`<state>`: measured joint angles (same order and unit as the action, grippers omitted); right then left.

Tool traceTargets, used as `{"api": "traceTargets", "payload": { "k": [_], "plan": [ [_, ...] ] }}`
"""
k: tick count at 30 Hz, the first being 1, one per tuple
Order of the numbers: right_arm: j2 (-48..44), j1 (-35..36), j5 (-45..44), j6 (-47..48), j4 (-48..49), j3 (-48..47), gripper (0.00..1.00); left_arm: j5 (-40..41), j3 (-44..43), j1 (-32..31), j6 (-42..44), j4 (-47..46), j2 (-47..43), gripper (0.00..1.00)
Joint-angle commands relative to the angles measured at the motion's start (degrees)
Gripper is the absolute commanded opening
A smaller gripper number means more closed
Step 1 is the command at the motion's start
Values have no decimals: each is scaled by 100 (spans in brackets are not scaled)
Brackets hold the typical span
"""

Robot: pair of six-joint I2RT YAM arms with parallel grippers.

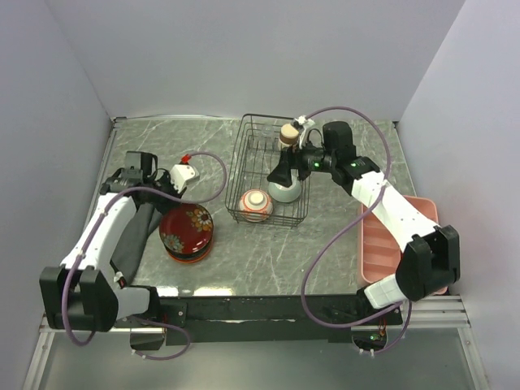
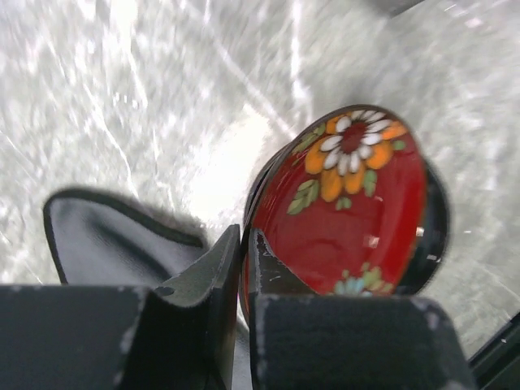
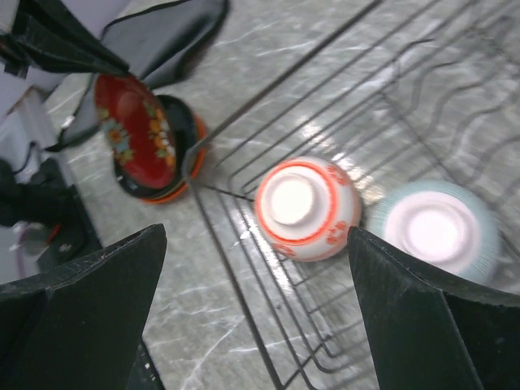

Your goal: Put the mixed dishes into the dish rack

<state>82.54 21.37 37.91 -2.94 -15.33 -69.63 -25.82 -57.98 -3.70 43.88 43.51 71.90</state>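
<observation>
My left gripper [image 2: 244, 240] is shut on the rim of the glossy red floral bowl [image 2: 349, 211]. It holds the bowl tilted on edge over the black plate with orange-red rim [image 1: 188, 258], left of the dish rack [image 1: 268, 130]. In the top view the left gripper [image 1: 171, 213] is at the bowl's [image 1: 187, 226] far edge. My right gripper [image 3: 256, 236] is open and empty above the rack's [image 3: 244, 325] near part. Below it, upside down in the rack, are the reddish bowl with white base [image 3: 307, 209] and the pale mint-green bowl [image 3: 435, 227]. The small tan cup [image 1: 288, 134] is at the rack's far side.
A black cloth [image 1: 134, 236] lies under my left arm, beside the plate. A pink compartment tray [image 1: 398, 236] sits at the right edge of the table, partly under my right arm. Grey walls close in the table on three sides.
</observation>
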Motion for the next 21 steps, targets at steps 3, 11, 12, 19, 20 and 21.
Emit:
{"api": "traceTargets", "payload": {
  "k": [3, 11, 12, 19, 20, 21],
  "plan": [
    [692, 104, 1349, 197, 294, -594, 98, -1214, -178, -7, 305, 272, -431, 1],
    [1712, 755, 1798, 926, -66, -1500, 96, -1979, -865, -7, 570, 1160, -158, 1],
    [1800, 825, 1834, 1022, -92, -1580, 96, -1970, -838, -7, 595, 1143, -202, 1],
    [2966, 1431, 2246, 1778, -583, -2651, 97, -1777, -399, -7, 824, 923, -484, 1],
    [3117, 1510, 2273, 2127, -742, -2949, 97, -1777, -390, -7, 807, 914, -484, 1],
    [3241, 1659, 2291, 2279, -935, -3073, 97, -1768, -381, -7, 798, 914, -501, 1]
  ]
}}
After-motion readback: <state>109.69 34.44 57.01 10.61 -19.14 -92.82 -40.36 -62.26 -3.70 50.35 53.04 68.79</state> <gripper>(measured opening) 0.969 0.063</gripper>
